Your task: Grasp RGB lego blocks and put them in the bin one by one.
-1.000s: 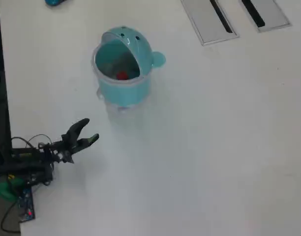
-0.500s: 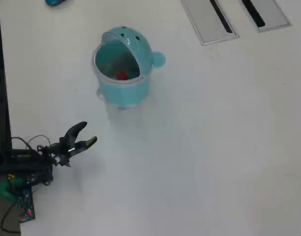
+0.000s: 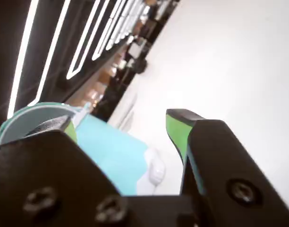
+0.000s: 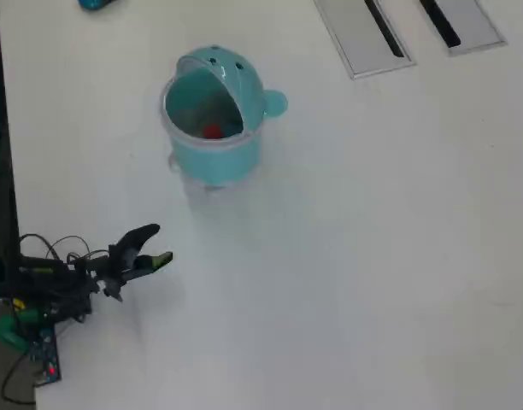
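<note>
Blocks seem done with, only a red one point(image 4: 212, 131) showing inside the whale bin point(image 4: 217, 158), which stands up the bench point(image 4: 373, 256) and slightly right of the gripper point(image 4: 155, 245), whose fingers point(image 4: 161, 258) hang spread and empty.

White table point(image 4: 373, 256) with teal bin point(image 4: 212, 137)

Overhead light: bright, even, from above; white tabletop point(image 4: 373, 256) nearly washed out.
Shadows: faint soft patch just below the teal whale-shaped plastic bin point(image 4: 214, 120).
Overhead sharpness: slightly soft, small details smeared.
Wrist view: tilted, blurred; black gripper point(image 3: 121, 127) close and unfocused; bright strip lights streak beyond the bin.
</note>
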You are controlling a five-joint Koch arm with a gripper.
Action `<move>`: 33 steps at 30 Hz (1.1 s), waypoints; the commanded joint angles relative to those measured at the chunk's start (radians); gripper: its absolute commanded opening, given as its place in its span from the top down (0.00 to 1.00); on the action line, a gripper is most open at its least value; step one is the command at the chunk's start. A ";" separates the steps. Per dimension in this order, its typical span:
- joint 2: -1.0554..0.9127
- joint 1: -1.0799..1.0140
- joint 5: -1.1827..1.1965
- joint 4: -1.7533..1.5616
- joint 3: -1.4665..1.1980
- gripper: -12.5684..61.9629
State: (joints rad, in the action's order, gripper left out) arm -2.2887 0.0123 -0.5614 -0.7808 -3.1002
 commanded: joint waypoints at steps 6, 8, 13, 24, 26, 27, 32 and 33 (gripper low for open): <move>-0.058 -0.046 0.063 0.169 -0.071 0.35; -0.057 -0.057 0.066 0.219 -0.071 0.35; -0.057 -0.064 0.075 0.316 -0.071 0.35; -0.054 -0.080 0.184 0.575 -0.071 0.35; -0.054 -0.080 0.189 0.614 -0.071 0.35; -0.052 -0.080 0.198 0.627 -0.071 0.35; -0.049 -0.075 0.235 0.698 -0.071 0.35; -0.049 -0.072 0.244 0.718 -0.071 0.35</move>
State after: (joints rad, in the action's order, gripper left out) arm -2.2887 -0.0614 -0.3528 -0.0905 -3.1002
